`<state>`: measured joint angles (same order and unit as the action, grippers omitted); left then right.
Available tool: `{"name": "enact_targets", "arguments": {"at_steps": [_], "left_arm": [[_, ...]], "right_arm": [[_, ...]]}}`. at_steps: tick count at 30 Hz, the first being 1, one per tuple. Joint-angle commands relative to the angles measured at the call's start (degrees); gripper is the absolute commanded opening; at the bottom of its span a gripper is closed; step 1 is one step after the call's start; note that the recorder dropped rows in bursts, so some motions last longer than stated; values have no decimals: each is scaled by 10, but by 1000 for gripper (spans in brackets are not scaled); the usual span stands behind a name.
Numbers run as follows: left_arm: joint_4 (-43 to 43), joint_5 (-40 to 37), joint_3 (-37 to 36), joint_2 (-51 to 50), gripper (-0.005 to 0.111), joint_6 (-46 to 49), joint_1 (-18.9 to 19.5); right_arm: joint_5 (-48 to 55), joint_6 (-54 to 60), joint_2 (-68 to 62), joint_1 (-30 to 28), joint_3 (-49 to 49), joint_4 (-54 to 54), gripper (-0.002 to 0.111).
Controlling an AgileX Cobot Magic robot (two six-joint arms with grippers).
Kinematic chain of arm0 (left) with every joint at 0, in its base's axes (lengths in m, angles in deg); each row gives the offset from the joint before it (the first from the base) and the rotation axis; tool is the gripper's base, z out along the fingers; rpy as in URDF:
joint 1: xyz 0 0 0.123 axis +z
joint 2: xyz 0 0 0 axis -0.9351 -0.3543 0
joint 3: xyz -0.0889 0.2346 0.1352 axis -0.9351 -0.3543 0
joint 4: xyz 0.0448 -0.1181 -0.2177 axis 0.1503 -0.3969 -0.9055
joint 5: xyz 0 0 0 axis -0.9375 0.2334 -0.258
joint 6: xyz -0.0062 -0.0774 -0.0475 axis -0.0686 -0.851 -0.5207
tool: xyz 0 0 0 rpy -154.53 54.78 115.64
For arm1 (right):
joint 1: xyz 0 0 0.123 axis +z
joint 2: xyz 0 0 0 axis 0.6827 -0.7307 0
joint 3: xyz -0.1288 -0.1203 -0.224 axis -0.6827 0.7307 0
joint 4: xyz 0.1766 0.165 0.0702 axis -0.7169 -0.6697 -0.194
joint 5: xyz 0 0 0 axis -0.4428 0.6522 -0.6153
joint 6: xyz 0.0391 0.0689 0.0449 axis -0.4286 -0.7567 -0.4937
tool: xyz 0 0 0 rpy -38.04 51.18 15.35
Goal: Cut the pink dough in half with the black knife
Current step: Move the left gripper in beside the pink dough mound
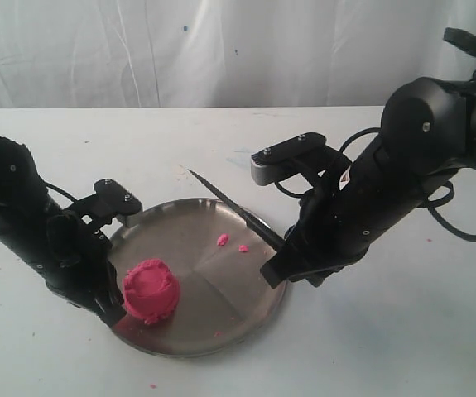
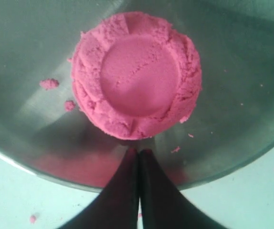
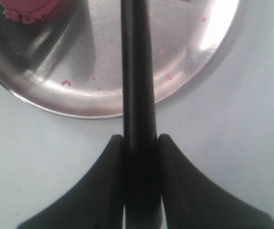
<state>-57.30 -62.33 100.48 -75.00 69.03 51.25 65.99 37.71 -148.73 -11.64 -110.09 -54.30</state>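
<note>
At the right gripper: clamped on the handle of the knife, one finger on each side, blade running straight out ahead. At the left gripper: fingers pressed together, nothing held, tips over the rim of the plate and just beside the dough. Contact with the plate not discernible.

Step in hand, as judged: bring the blade over the dough for the cut.
- Swing the knife across the plate until the blade spans the mound through its centre, over the flat dimple on top.
- Level the blade before descent.
- Press straight down to the steel. Avoid sawing, since soft crumbly dough is likely to tear and shed.
- Steer clear of the left fingertips beside the mound.

Pose, exterior view: right arm reaching in low from the right, wrist pitched down at the plate's right rim. Knife pointing to the upper left across that rim, tip beyond the plate, well apart from the dough. Left arm bent low at the left rim. Dough whole, on the lower-left part of the plate. Crumbs lying apart from it.
</note>
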Motion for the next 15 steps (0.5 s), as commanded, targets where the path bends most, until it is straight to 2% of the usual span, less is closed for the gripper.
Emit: {"name": "enact_targets", "arguments": {"at_steps": [1,15], "left_arm": [[-10,-8,2,1,0,2,-4],[-44,-17,2,1,0,34,-4]], "right_arm": [[-4,-2,4,1,1,-1,0],[-4,2,4,1,1,-1,0]]}}
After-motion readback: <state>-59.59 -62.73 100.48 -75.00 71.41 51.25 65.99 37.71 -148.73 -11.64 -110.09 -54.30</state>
